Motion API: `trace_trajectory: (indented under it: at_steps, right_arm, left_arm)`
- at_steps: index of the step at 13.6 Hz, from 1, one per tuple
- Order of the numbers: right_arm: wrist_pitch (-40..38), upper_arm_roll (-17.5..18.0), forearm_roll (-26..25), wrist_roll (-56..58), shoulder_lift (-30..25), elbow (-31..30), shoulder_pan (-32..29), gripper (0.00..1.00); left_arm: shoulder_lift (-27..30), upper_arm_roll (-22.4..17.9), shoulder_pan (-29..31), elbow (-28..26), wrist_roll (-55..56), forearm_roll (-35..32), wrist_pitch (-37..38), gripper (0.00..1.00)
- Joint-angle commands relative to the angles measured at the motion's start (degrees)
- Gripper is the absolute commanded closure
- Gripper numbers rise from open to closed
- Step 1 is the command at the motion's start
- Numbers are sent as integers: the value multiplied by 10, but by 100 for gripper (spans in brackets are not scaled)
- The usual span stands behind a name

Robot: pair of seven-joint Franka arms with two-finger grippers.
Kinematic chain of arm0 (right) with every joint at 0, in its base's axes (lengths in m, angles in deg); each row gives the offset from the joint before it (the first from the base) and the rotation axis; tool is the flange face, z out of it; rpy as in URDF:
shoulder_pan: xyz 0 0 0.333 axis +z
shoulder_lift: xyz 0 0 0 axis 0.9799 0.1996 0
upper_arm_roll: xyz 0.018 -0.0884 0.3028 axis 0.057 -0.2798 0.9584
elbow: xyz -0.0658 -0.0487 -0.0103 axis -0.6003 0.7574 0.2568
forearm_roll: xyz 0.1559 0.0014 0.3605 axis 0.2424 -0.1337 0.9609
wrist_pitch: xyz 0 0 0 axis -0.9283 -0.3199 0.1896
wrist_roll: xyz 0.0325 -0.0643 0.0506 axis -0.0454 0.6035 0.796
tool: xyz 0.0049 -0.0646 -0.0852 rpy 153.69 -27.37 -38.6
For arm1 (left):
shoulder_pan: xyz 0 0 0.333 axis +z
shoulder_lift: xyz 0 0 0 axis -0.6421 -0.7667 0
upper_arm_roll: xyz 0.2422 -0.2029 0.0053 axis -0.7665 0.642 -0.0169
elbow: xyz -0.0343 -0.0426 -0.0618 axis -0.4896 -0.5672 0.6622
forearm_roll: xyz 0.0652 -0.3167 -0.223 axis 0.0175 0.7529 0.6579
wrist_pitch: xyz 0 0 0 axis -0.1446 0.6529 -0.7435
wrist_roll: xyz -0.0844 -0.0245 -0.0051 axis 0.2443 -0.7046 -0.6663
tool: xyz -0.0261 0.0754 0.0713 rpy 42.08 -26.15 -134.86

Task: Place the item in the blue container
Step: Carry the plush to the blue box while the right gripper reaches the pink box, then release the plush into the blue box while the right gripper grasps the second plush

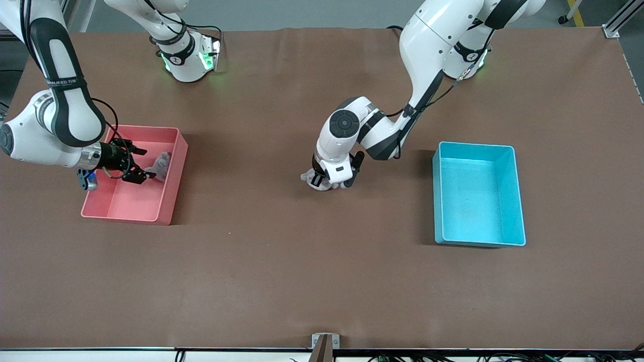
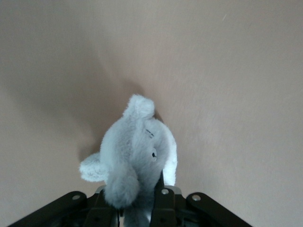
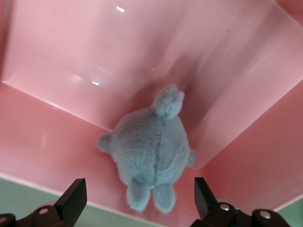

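Observation:
The blue container [image 1: 475, 201] stands empty toward the left arm's end of the table. Mid-table, between the two bins, my left gripper [image 1: 329, 182] is down at the tabletop, shut on a grey and white plush toy [image 1: 308, 177]. In the left wrist view that plush toy [image 2: 137, 146] fills the gap of the left gripper [image 2: 132, 205], with both fingers pressed against its body. My right gripper [image 1: 133, 163] hangs open over a pink bin [image 1: 131, 203]. A second grey plush [image 3: 151, 149] lies in that bin, just past the spread fingers of the right gripper [image 3: 139, 198].
The pink bin [image 3: 94, 56] sits toward the right arm's end of the table, its grey plush [image 1: 161, 165] against the wall that faces the blue container. Bare brown tabletop [image 1: 322, 271] stretches between the bins and toward the front camera.

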Motion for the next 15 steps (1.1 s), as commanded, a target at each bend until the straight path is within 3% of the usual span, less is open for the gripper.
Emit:
trace_trajectory:
  at_steps: [1, 6, 11, 13, 15]
  right_arm:
    - [14, 11, 19, 14, 5, -12, -10, 0]
    - [27, 12, 45, 25, 37, -12, -8, 0]
    - [21, 12, 46, 34, 55, -12, -4, 4]
    - [20, 12, 45, 45, 60, -12, 5, 15]
    - [13, 12, 44, 65, 60, -12, 4, 38]
  left_arm:
    - [60, -4, 25, -4, -39, -49, 90, 100]
    - [175, 2, 136, -5, -296, -45, 247, 100]
    - [222, 4, 249, -6, -549, -32, 367, 100]
    - [223, 4, 295, -11, -625, -31, 404, 100]
    - [216, 3, 321, -45, -658, -31, 412, 100]
